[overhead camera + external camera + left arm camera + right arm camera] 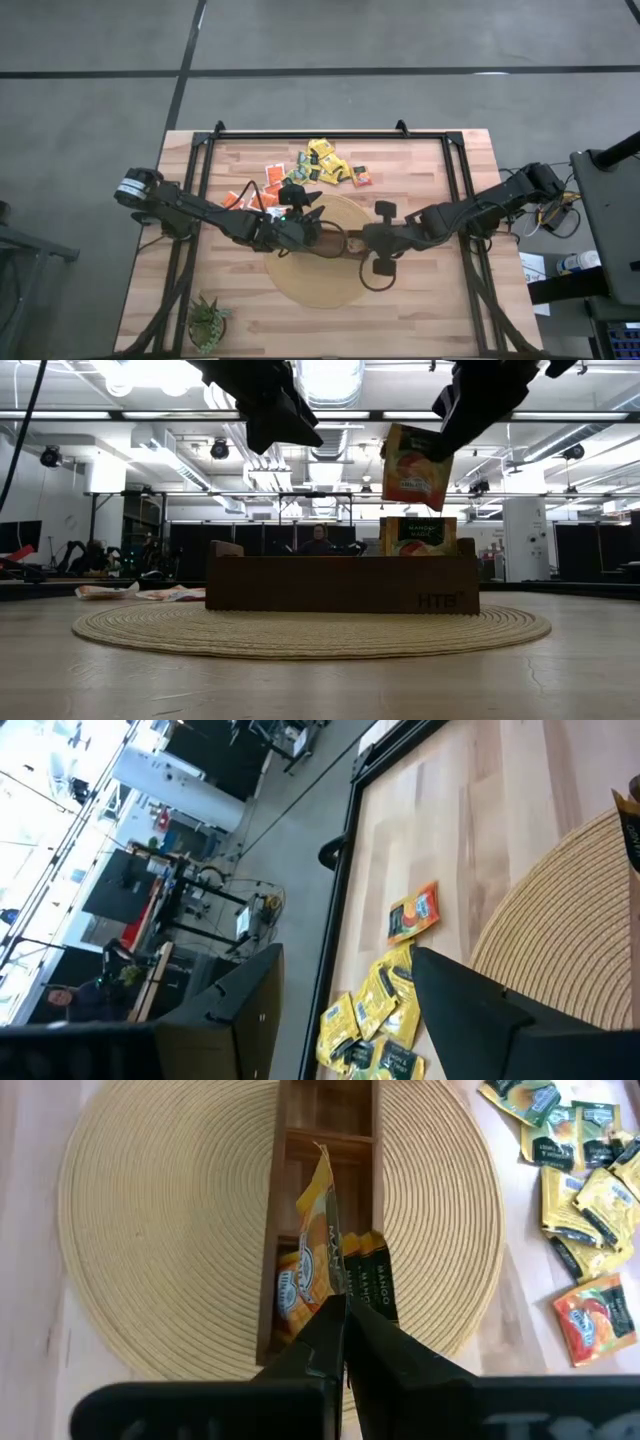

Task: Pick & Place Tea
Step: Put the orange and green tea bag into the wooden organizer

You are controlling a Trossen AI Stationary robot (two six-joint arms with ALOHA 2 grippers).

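Pinched edge-on in my right claw (337, 1295), an orange sachet (318, 1230) is hanging just above the long brown box (327, 1120), and the fingers are pressing fully together on its upper edge. In the low view that same sachet is dangling clear of the box wall, so I am judging it not yet dropped in. Below it, in the nearer compartment, at least two sachets are already standing: an orange one (290, 1295) and a dark mango one (372, 1285). Farther compartments are showing bare wood. The box is sitting on the round woven mat (330, 285) at the middle of the table (430, 310). My left claw (305, 197) is hovering over the mat's far edge, fingers spread and holding nothing. Beyond it, a loose pile of tea sachets (325, 165) is waiting along the table's far side, yellow and orange ones scattered, so I am reckoning most of the sorting is left.
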